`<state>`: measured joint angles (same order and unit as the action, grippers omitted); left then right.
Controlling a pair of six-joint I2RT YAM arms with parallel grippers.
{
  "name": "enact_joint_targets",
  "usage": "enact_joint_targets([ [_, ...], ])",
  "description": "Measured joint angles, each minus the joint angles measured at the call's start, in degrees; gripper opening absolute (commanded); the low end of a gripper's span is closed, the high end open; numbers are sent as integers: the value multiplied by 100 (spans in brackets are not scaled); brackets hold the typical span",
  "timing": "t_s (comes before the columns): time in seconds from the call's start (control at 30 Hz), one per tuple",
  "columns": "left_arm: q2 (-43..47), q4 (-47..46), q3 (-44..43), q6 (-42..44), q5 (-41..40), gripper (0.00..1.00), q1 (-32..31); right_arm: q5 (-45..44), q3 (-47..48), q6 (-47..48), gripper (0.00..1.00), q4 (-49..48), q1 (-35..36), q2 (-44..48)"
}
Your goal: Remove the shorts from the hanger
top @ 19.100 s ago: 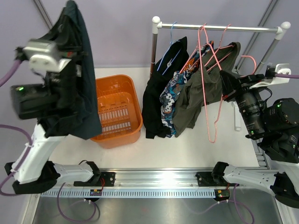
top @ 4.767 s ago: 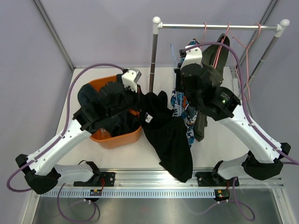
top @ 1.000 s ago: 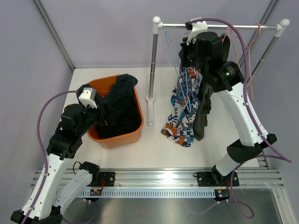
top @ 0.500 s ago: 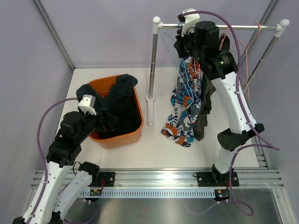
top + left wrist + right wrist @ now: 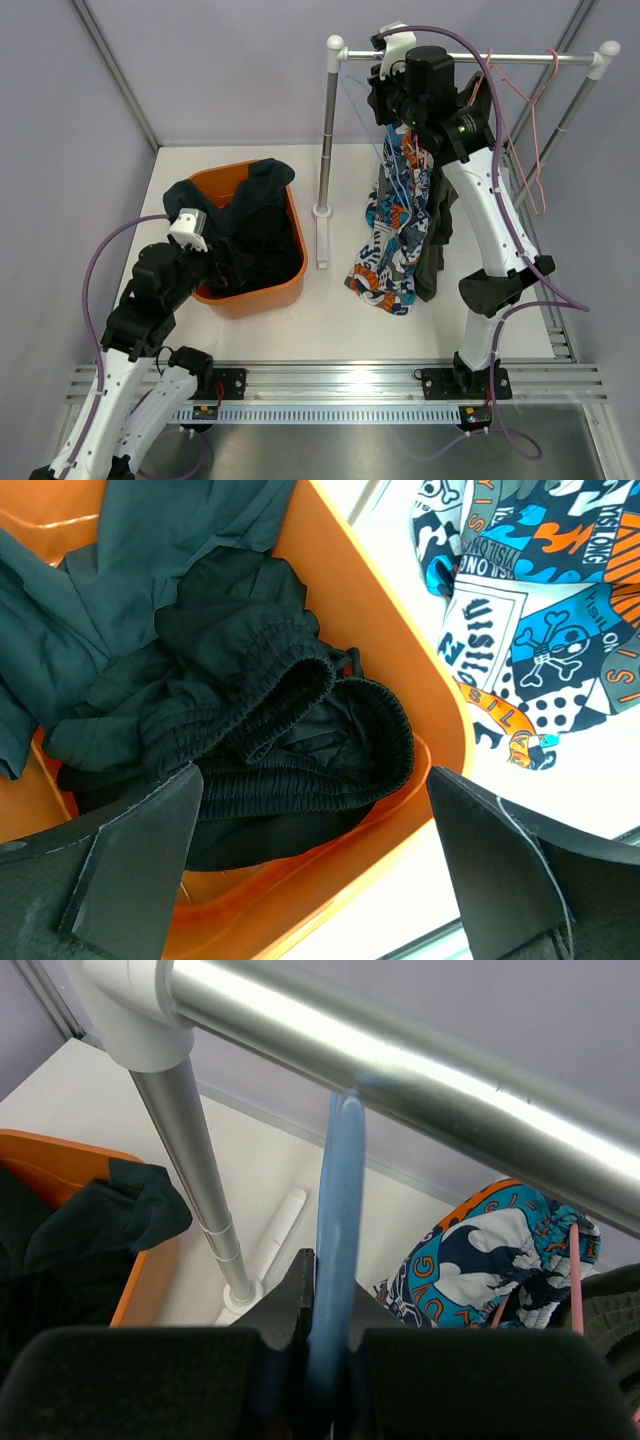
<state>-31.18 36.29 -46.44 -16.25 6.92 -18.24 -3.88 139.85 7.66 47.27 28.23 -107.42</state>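
Note:
Blue-white-orange patterned shorts (image 5: 392,240) hang from the rail (image 5: 520,60), with olive green shorts (image 5: 437,230) right behind them. Up by the rail's left end, my right gripper (image 5: 330,1270) is shut on the hook of a blue hanger (image 5: 338,1190), which is not over the rail (image 5: 420,1060) yet. Black shorts (image 5: 280,730) and dark navy shorts (image 5: 130,580) lie bunched in the orange basket (image 5: 250,300). My left gripper (image 5: 315,860) hovers open over the basket's near corner, holding nothing. Its fingers (image 5: 140,860) stand wide apart.
The rack's upright post (image 5: 325,150) stands between basket and hanging shorts, its foot on the white table. Bare pink hangers (image 5: 530,120) dangle at the rail's right end. The right arm reaches up in front of the olive shorts.
The right gripper has shifted left and down along the rail with the blue hanger. The left arm has come down a long way, its gripper now open.

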Motion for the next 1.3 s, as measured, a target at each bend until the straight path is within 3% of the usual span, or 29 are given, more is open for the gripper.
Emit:
enact_joint_targets([
  [0.67,2,9,20,0,-26,99,0,-4,304,-439,0,-575,0,-144],
  [1.23,9,7,37,0,-24,99,0,-70,575,-758,0,-743,0,-817],
  [1.3,11,7,74,0,-24,99,0,-61,503,-820,4,-774,0,-807],
])
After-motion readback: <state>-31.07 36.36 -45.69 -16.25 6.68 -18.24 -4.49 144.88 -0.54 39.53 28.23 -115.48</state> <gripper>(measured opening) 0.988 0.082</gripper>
